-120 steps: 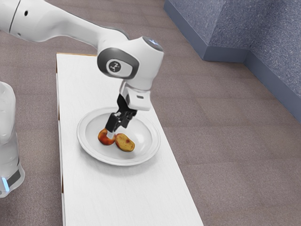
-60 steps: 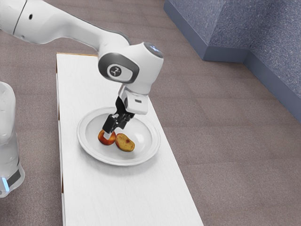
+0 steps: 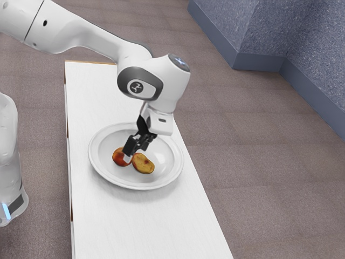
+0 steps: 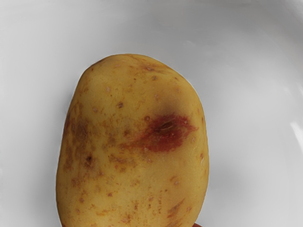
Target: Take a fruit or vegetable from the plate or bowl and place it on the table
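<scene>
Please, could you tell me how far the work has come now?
Done: the gripper is down at the plate, beside the potato and the red-orange fruit. In hand: I cannot tell whether it grips either. Left: both lie on the plate, so lifting one out and setting it on the table remain.

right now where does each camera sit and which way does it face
Exterior view: beside the arm, looking down at the table and plate; my arm reaches in from upper left, its gripper at the red-orange fruit.
Wrist view: on my hand, facing the potato and plate close up.
Shared: potato and plate.
</scene>
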